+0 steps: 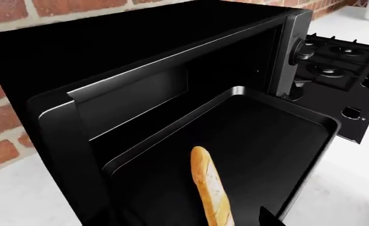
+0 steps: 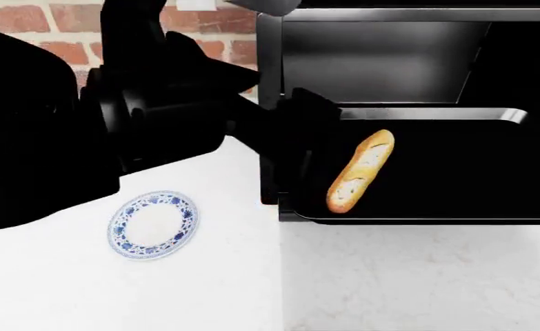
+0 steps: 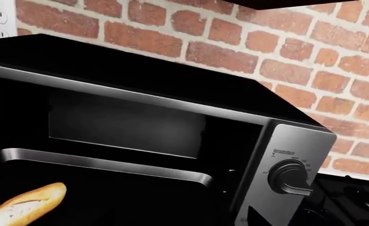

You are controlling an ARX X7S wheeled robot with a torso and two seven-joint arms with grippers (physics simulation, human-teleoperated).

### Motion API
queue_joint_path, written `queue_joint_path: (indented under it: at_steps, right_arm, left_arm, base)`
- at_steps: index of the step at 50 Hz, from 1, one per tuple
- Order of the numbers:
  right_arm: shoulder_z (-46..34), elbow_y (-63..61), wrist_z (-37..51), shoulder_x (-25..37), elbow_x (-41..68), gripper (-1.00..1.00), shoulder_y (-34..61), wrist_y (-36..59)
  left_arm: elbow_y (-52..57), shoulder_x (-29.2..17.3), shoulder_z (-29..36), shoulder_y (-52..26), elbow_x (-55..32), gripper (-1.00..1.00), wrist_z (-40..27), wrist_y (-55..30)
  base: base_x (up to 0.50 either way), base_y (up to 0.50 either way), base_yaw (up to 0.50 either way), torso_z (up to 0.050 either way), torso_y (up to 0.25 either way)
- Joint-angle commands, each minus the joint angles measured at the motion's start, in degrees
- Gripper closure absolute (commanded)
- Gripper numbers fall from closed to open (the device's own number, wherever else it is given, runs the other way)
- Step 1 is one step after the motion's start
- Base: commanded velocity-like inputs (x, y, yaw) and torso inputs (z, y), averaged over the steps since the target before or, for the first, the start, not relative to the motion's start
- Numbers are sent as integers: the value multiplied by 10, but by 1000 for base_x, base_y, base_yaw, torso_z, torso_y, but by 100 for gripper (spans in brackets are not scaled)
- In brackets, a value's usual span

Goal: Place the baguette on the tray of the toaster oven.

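Note:
The baguette (image 2: 360, 171) lies slanted on the left part of the black tray (image 2: 435, 114), which is pulled out of the open toaster oven (image 2: 380, 48). My left gripper (image 2: 302, 148) is at the tray's left edge, just beside the baguette. In the left wrist view the baguette (image 1: 209, 188) runs down the tray (image 1: 285, 108), and one fingertip (image 1: 269, 219) stands apart from it, so the gripper looks open. The baguette's end (image 3: 27, 205) and the tray rim (image 3: 109, 162) show in the right wrist view. Only a dark fingertip (image 3: 252, 217) of my right gripper shows there.
A blue-patterned white plate (image 2: 153, 224) sits on the white counter left of the oven. The oven's knob (image 3: 288, 178) is on its right panel. A black gas hob (image 1: 335, 56) lies beyond the oven. A brick wall (image 3: 297, 52) stands behind.

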Motion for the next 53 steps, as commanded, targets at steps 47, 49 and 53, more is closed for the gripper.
queue_joint_path:
  at_steps: [47, 49, 53]
  right_arm:
    - [174, 1, 64, -111, 17, -100, -122, 50]
    - [162, -5, 68, -126, 14, -100, -117, 27]
    - [85, 0, 59, -120, -2, -100, -61, 2]
  left_arm:
    - [66, -303, -37, 53, 37, -100, -120, -30]
    - [67, -302, -36, 50, 35, -100, -124, -28]
    - [60, -296, -31, 33, 27, -100, -133, -29]
  base:
    - [0, 0, 0, 0, 0]
    - [0, 0, 0, 0, 0]
    - [0, 0, 0, 0, 0]
